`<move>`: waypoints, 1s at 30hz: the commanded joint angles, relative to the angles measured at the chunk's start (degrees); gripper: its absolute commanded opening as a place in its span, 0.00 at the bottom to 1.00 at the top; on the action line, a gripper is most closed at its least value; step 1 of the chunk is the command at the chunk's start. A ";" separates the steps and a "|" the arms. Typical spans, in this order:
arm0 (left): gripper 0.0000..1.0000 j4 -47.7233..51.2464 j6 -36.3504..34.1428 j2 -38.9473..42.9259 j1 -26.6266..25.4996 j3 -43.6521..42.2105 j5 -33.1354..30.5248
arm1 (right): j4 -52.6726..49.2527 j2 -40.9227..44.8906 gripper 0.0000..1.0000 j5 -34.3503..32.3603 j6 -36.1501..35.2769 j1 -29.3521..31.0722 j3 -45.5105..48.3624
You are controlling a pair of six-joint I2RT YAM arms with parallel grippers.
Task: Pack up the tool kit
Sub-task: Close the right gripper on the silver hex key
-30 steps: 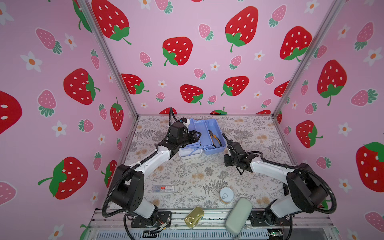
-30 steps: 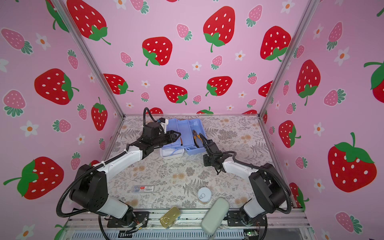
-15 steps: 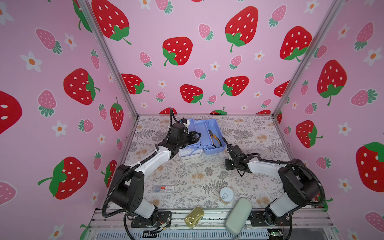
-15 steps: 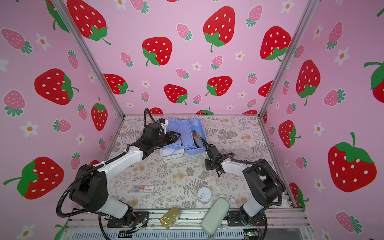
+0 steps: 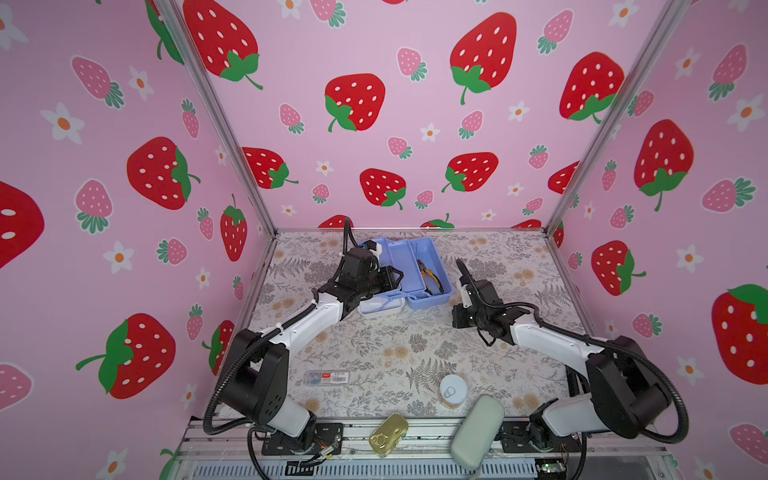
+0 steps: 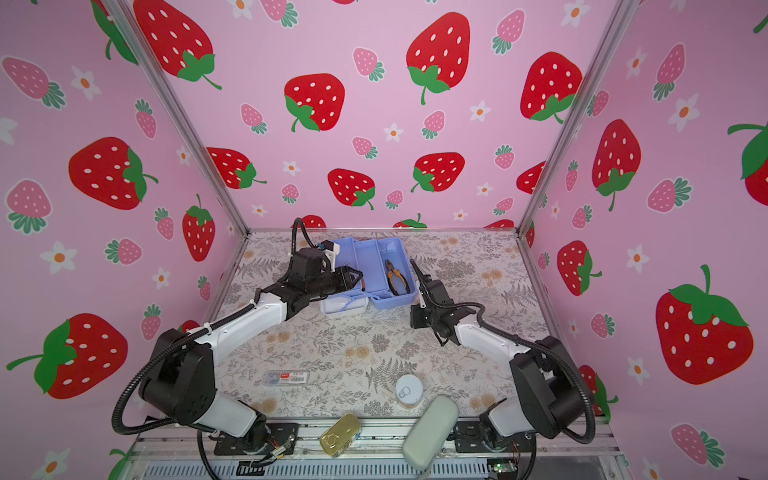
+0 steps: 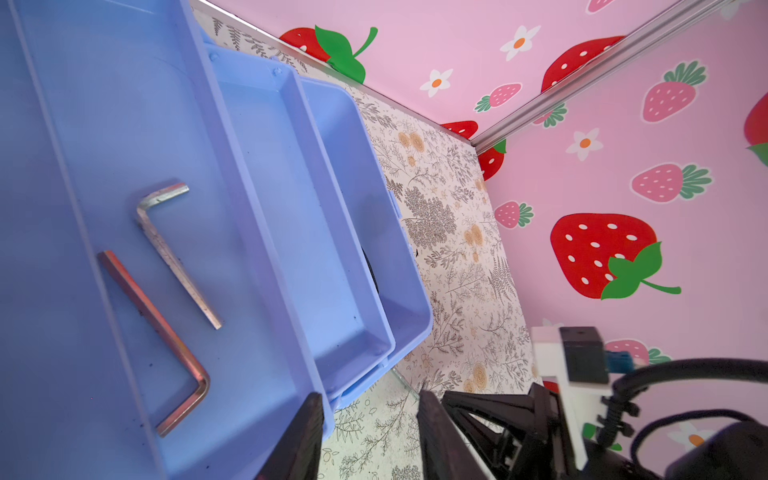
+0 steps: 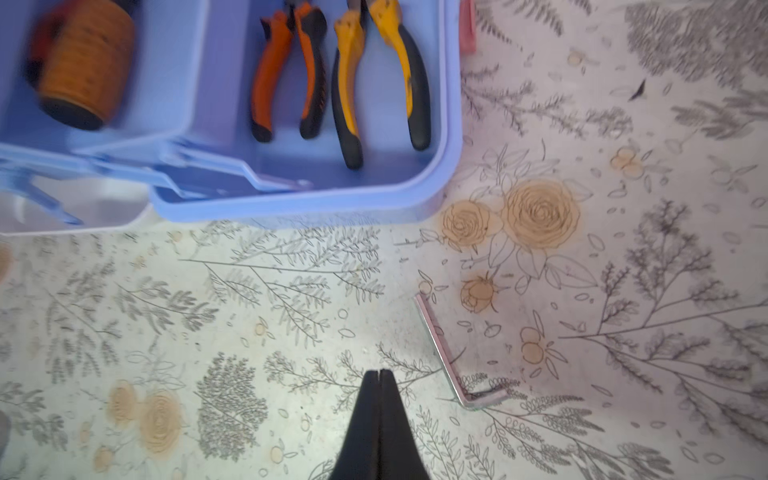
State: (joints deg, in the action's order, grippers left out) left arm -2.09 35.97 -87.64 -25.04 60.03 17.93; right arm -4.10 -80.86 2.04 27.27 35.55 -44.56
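The tool kit (image 5: 409, 266) (image 6: 374, 266) lies open at the back middle, its blue trays fanned out and its white lid (image 5: 380, 308) in front. The base holds yellow pliers (image 8: 376, 83) (image 5: 430, 279) and orange cutters (image 8: 286, 70); an orange spool (image 8: 83, 62) lies in a tray beside it. Two hex keys (image 7: 174, 253) lie in the top tray (image 7: 104, 124). My left gripper (image 5: 395, 276) (image 7: 370, 399) is open, one finger against that tray's end corner. My right gripper (image 8: 380, 373) (image 5: 458, 320) is shut on nothing, low over the table before the box. Beside it lies a loose hex key (image 8: 440, 353).
A flat clear case with a red label (image 5: 327, 377) lies at the front left. A round can (image 5: 453, 390) stands at the front right. A gold tin (image 5: 388, 434) and a grey-green oblong case (image 5: 477, 430) rest on the front rail.
My right gripper has shut, holding nothing, and is still just in front of the box. The left arm has shifted slightly toward the front; the tool kit has not moved.
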 commanded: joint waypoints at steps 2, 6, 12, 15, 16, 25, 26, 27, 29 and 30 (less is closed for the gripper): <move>0.41 3.44 -1.90 4.22 -0.19 -0.74 -2.44 | -1.59 4.79 0.00 3.42 1.12 -0.83 -1.52; 0.41 4.80 -2.17 6.73 -0.27 -1.83 -4.38 | -3.23 7.85 0.00 4.31 0.80 -1.03 -1.70; 0.41 2.84 -0.18 5.34 -0.35 -2.28 -3.00 | -8.48 4.59 0.10 0.80 -4.24 -0.97 -1.67; 0.41 2.31 0.85 3.62 -0.57 -1.30 -1.22 | -8.63 1.30 0.32 -2.02 -4.57 -0.99 -0.18; 0.41 2.10 0.89 3.30 -0.71 -1.03 -1.19 | -7.78 0.52 0.37 -2.28 -4.75 -0.99 0.50; 0.41 2.73 -0.02 0.66 -1.42 1.21 -1.70 | -3.40 -7.49 0.51 -8.13 -7.62 -1.01 -1.26; 0.41 2.58 0.15 0.39 -1.50 1.29 -1.50 | -3.00 -8.63 0.51 -7.83 -7.78 -1.03 -1.61; 0.41 2.53 0.16 0.22 -1.49 1.32 -1.41 | -2.86 -9.45 0.51 -7.60 -8.28 -1.01 -1.96; 0.41 2.85 -0.22 -0.07 -1.53 1.67 -1.98 | -2.72 -12.15 0.49 -7.66 -9.27 -1.01 -3.00; 0.41 3.06 -0.35 -0.04 -1.46 1.74 -2.36 | -2.77 -13.34 0.46 -7.66 -9.66 -1.01 -3.52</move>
State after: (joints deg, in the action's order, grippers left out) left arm 1.15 36.03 -87.68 -26.30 59.09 15.59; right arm -7.75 -91.90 -4.36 19.86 34.74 -45.95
